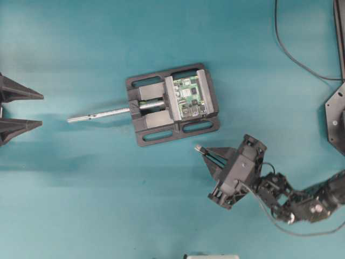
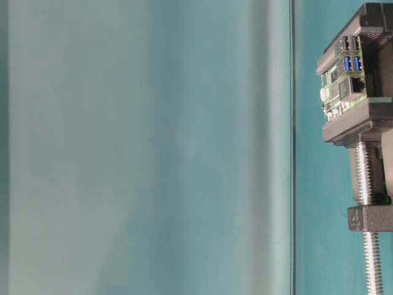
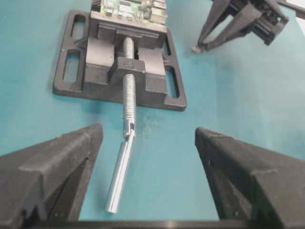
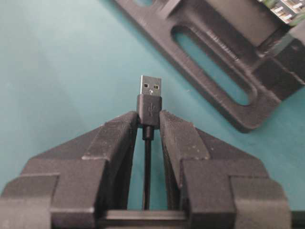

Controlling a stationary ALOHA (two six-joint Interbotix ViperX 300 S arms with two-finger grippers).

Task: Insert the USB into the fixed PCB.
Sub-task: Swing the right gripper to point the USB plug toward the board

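The green PCB (image 1: 191,96) sits clamped in a black vise (image 1: 159,133) at the table's middle; its blue ports (image 2: 351,63) show in the table-level view, and its edge (image 3: 133,9) tops the left wrist view. My right gripper (image 1: 204,151) hovers just below the vise's right end, shut on the USB (image 4: 149,98), whose silvery tip pokes out past the fingers toward the vise base (image 4: 224,71). Its thin black cable runs back between the fingers. My left gripper (image 1: 42,110) waits wide open at the far left, nothing between its fingers (image 3: 62,157).
The vise's steel screw rod (image 1: 99,114) sticks out to the left toward my left gripper, with its handle (image 3: 119,171) lying on the teal mat. A thicker black cable (image 1: 294,54) curves down the back right. A black mount (image 1: 337,116) stands at the right edge.
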